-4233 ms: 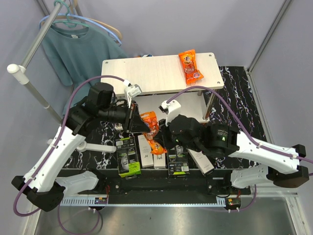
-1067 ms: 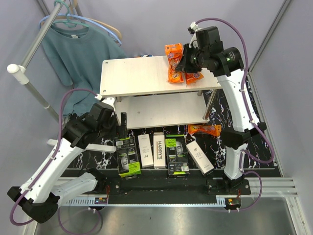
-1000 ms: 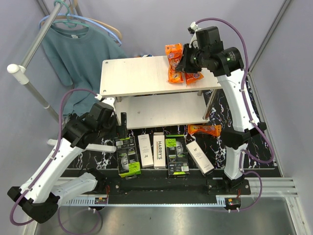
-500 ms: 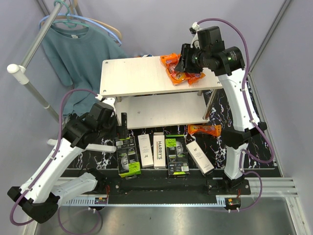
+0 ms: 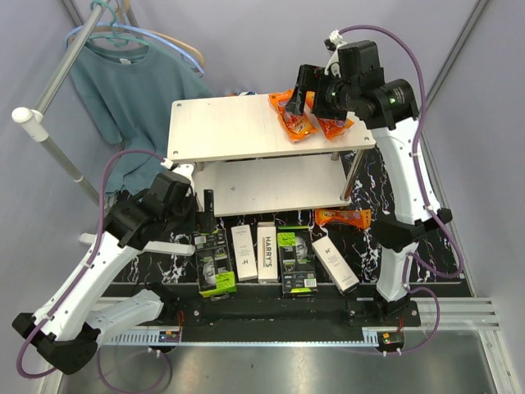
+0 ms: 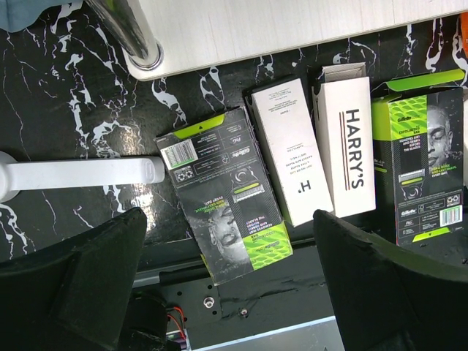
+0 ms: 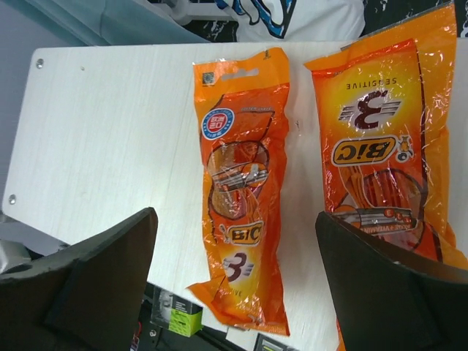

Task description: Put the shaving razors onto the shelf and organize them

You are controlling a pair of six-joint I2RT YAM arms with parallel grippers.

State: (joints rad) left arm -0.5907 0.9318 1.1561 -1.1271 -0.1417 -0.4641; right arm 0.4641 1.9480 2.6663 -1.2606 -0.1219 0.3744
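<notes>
The shelf [image 5: 230, 127] stands at the back of the table. Two orange BIC razor packs [image 7: 241, 183] [image 7: 384, 146] lie flat side by side on its top board [image 7: 110, 131]. My right gripper [image 7: 235, 241] hovers open above them, holding nothing. A third orange pack [image 5: 344, 217] lies on the table by the shelf's right leg. Five razor boxes sit in a row at the near edge: a black-green one [image 6: 223, 194], a white one [image 6: 289, 150], a HARRY'S one [image 6: 351, 139], another black-green one [image 6: 424, 161] and a white one [image 5: 335, 263]. My left gripper [image 6: 230, 241] hangs open over the leftmost box.
A teal shirt [image 5: 131, 78] hangs on a rail [image 5: 49, 139] at the back left, close to the shelf's left end. The shelf's metal leg [image 6: 128, 33] stands just beyond the boxes. A white bar [image 6: 73, 172] lies left of the leftmost box. Grey walls enclose the table.
My right gripper has opened and let go of an orange pack, which now lies flat on the top board beside the other. The left arm has moved down and aside, and its gripper has opened.
</notes>
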